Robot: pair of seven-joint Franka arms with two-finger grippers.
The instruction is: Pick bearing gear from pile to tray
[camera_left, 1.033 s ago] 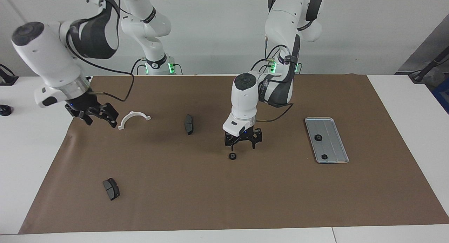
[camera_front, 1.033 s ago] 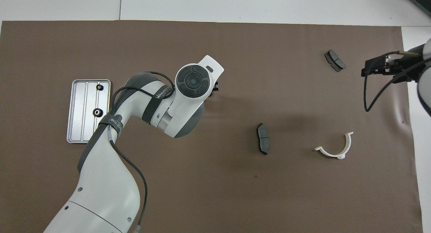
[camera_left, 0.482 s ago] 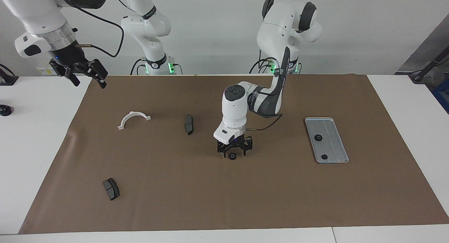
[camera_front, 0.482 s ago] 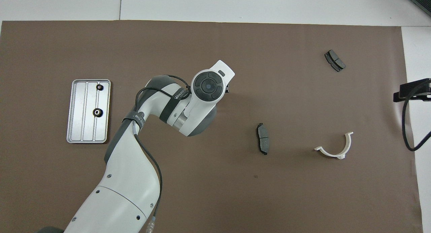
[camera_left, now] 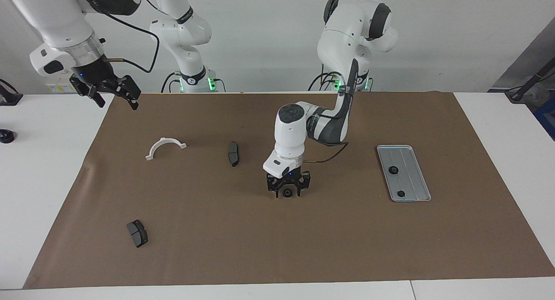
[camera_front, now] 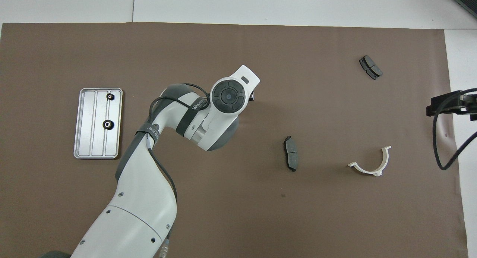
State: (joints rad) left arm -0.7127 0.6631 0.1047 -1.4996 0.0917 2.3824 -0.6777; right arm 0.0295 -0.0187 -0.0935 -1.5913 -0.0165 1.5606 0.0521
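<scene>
Fingers of the left gripper [camera_left: 287, 193] straddled a black gear [camera_left: 287, 193] at centre frame (grip unconfirmed); right gripper [camera_left: 113, 94] waited, jaws spread, upper left.

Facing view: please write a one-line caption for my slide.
Left gripper down around a small black gear on the brown mat; two gears already on the tray.

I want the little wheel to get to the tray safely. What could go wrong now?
The left gripper straddles the small black gear on the brown mat. The gear is tiny, so it might squirt out sideways or roll off as the fingers squeeze. If the grip is off-centre, it could drop on the way to the tray. Set down carelessly, it might bump the two gears already there.
</scene>
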